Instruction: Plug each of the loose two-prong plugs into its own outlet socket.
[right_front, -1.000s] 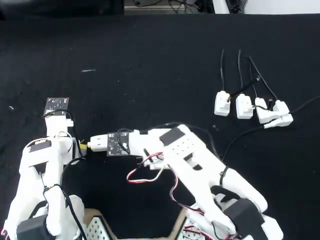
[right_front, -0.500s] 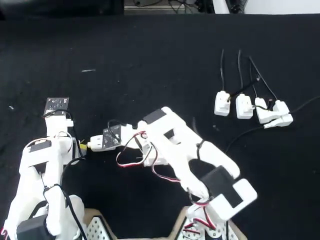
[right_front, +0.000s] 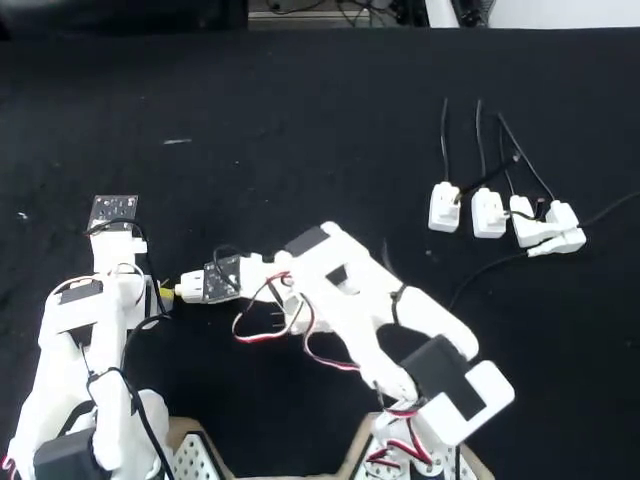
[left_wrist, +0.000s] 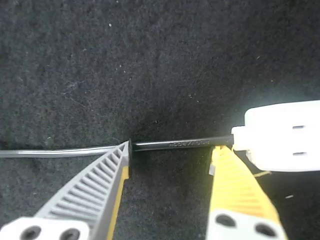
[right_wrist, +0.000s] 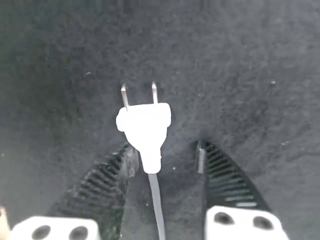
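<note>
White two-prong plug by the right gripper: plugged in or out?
Out. The white two-prong plug lies on the black cloth, both prongs bare, no socket on them.

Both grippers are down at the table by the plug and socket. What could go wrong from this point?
1. The plug lies off-centre in the open right gripper, close to one finger; closing could twist its prongs off line.
2. The open left gripper straddles the cord, not the socket; clamped there, the socket may swivel when the plug pushes in.
</note>
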